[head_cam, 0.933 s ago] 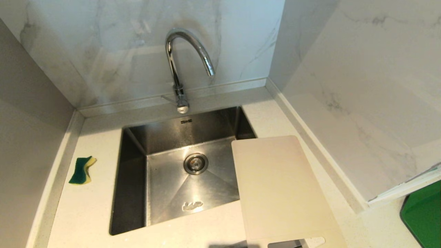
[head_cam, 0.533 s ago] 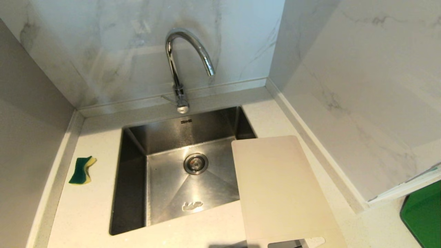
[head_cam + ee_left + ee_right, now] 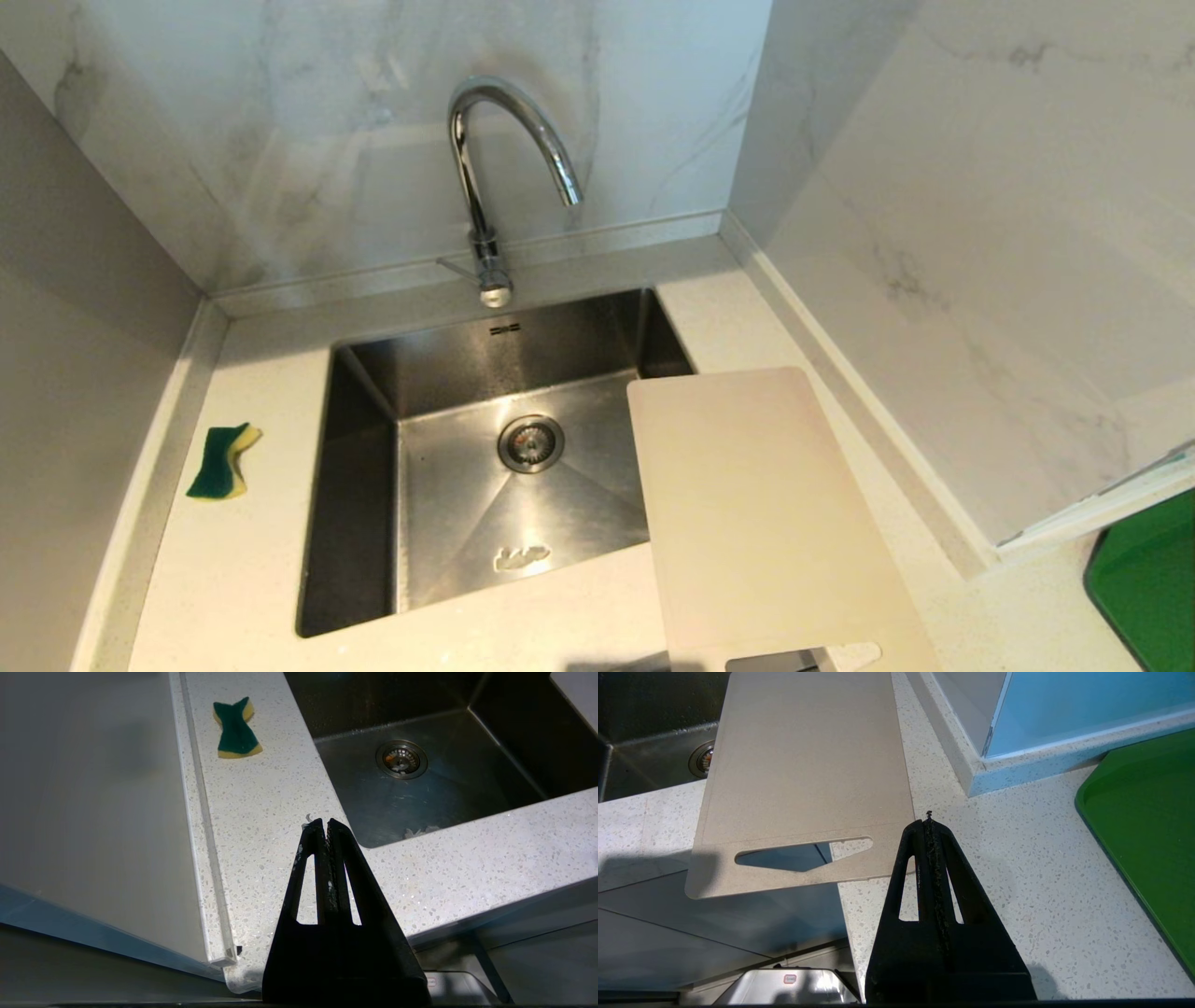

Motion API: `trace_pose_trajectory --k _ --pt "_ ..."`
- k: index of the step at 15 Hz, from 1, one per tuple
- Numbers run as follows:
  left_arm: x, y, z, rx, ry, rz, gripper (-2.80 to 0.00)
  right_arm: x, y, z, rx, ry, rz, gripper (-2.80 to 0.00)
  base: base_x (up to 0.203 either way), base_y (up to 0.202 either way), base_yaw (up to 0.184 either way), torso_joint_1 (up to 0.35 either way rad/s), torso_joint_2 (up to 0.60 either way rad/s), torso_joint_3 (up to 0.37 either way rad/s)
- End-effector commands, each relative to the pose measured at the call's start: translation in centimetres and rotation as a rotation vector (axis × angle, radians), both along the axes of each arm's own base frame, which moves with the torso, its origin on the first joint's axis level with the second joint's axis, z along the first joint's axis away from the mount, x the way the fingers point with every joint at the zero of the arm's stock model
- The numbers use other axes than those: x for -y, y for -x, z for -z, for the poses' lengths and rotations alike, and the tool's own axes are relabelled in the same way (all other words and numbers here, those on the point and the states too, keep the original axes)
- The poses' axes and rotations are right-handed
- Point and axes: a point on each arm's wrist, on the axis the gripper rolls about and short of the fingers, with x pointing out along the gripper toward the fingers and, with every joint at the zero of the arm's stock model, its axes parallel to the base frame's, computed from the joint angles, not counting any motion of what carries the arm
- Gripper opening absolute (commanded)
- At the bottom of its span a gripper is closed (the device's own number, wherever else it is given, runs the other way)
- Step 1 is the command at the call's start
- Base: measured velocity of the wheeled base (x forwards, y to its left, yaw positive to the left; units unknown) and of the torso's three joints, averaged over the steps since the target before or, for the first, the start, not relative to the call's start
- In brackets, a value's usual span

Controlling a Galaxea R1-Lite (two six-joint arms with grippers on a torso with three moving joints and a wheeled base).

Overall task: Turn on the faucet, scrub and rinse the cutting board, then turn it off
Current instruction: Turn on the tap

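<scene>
while both grippers—left gripper (image 3: 326, 822), right gripper (image 3: 928, 822)—hang pressed together, cutting board (image 3: 761, 509) overlaps sink (image 3: 359, 523).

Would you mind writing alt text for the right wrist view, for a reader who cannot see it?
The right gripper, shut and empty, hovers above a speckled white countertop beside the handle end of a beige cutting board. The board's handle corner overhangs the counter's front edge and its far end reaches over the sink. A green tray lies on the other side.
</scene>
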Motion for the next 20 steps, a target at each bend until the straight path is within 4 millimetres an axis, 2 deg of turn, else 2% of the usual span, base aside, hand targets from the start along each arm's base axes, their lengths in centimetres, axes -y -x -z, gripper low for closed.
trace_pose_trajectory --k 1,16,17,20 --pt "0.0 0.0 0.0 -0.002 0.001 0.000 -2.80 0.0 0.0 0.0 -0.001 0.000 0.000 -2.80 0.000 0.000 0.000 0.000 0.00 0.000" --pt "0.0 0.0 0.0 -0.010 -0.028 -0.001 -2.80 0.0 0.0 0.0 0.002 0.006 -0.002 -2.80 0.000 0.000 0.000 0.000 0.00 0.000" --pt "0.0 0.1 -0.4 -0.007 -0.040 -0.004 -2.80 0.0 0.0 0.0 0.002 0.006 -0.002 -2.80 0.000 0.000 0.000 0.000 0.00 0.000" --pt "0.0 0.4 -5.2 0.031 -0.043 0.004 -2.80 0.0 0.0 0.0 0.002 0.007 -0.002 -2.80 0.000 0.000 0.000 0.000 0.00 0.000"
